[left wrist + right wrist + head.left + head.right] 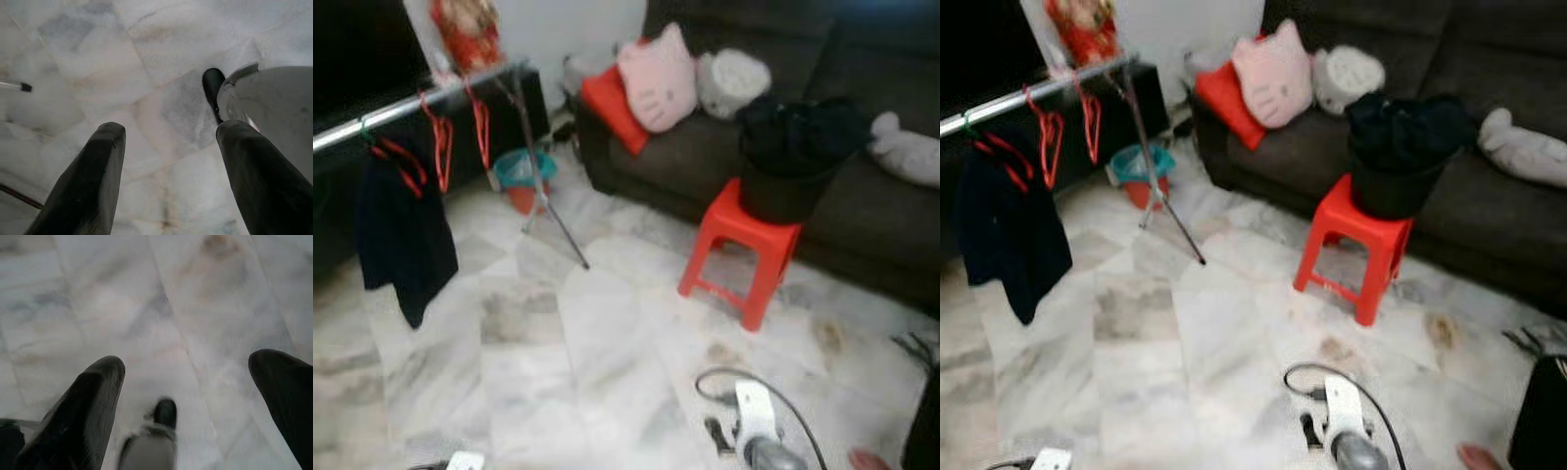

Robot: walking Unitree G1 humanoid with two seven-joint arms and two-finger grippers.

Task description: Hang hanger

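Red stool (740, 245) w/ bucket (790, 181) nr sofa (862, 211)

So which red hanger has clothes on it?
The leftmost red hanger on the rail; a dark garment hangs from it. The two hangers to its right are bare.

Marble floor (607, 352): red stool (739, 250) stands on it, just before the sofa (862, 196). Rack leg (553, 220) and teal basin (521, 174) stand left of the stool.
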